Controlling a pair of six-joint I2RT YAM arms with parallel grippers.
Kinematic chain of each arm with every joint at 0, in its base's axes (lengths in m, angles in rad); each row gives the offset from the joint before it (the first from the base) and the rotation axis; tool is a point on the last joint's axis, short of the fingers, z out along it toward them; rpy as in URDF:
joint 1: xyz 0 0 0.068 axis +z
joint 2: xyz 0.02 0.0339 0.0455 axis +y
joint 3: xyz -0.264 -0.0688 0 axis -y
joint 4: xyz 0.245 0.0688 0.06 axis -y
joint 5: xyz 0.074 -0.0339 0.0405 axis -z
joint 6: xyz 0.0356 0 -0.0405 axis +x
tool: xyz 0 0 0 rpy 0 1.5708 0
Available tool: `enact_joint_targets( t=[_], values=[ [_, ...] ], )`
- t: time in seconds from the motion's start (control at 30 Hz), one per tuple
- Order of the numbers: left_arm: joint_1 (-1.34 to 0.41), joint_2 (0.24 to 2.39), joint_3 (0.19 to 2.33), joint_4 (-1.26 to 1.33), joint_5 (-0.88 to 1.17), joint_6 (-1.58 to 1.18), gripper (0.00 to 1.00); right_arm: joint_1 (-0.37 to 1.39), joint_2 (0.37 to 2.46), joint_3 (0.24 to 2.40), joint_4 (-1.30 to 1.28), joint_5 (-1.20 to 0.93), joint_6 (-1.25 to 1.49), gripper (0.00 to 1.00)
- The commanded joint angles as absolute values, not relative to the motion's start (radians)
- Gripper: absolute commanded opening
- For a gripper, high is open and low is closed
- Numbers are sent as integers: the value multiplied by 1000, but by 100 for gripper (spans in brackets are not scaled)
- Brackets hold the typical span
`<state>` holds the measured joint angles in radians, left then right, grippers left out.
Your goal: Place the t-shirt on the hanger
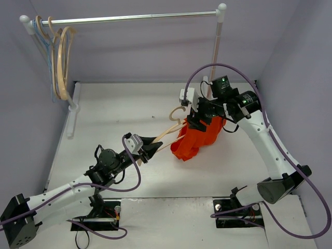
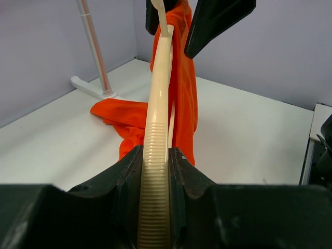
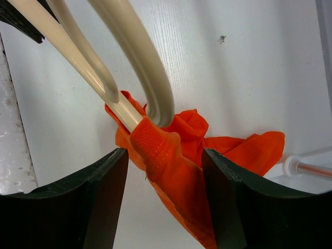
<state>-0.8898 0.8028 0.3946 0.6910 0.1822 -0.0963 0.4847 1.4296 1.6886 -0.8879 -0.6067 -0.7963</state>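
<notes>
White tabletop (image 1: 129, 176) fills my feed, with lilac walls around it. Nearest me, my left gripper (image 2: 155, 166) is clamped on the ridged end of the hanger (image 2: 158, 98), both fingers pressed against the pale wood, so the hanger juts away from it, clear of the table. Past that, the t-shirt (image 1: 199, 137) hangs bunched at mid-table, right of centre. Its ribbed collar is pulled over one hanger arm, and its lower folds sag onto the tabletop. The right gripper (image 1: 197, 120) sits over the top of the bunch. On its wrist view the fingers (image 3: 78, 207) stand apart with cloth between them, and I cannot tell whether they pinch it. At the back, a rail (image 1: 129, 18) carries spare wooden hangers (image 1: 66, 57) and a blue one (image 1: 52, 72) at its left end.
</notes>
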Motion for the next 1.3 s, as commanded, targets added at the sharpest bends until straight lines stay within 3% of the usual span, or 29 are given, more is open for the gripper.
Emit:
enact_joint_targets(
  t=[0.0,0.13,0.23,0.27,0.37,0.43,0.5,0.53,0.67,0.7,1.0,1.27],
  values=[
    [-887,799,489,792,212,-46,0,479,1408,1664,-882,-629,-822,59],
    [-884,802,514,755,225,-14,0,479,1408,1637,-881,-624,-827,56],
    [-882,811,523,750,225,-5,0,479,1405,1621,-867,-620,-828,41],
    [-882,813,528,749,225,-3,0,479,1404,1618,-859,-618,-830,29],
    [-882,824,538,738,218,-3,0,479,1399,1615,-854,-620,-844,7],
    [-879,830,540,732,190,-3,0,477,1388,1614,-839,-614,-856,0],
    [-879,834,548,710,132,-3,13,477,1371,1598,-819,-606,-861,0],
    [-879,839,551,704,112,-2,32,479,1350,1589,-783,-601,-859,0],
    [-877,856,580,660,-18,28,62,477,1299,1546,-707,-588,-853,0],
    [-877,862,606,631,-59,25,66,477,1296,1537,-703,-584,-854,0],
    [-877,881,859,399,-331,-60,71,469,1290,1482,-603,-488,-821,0],
    [-876,969,1083,-70,-315,-634,71,463,1319,1514,-463,-483,-709,0]
  ],
)
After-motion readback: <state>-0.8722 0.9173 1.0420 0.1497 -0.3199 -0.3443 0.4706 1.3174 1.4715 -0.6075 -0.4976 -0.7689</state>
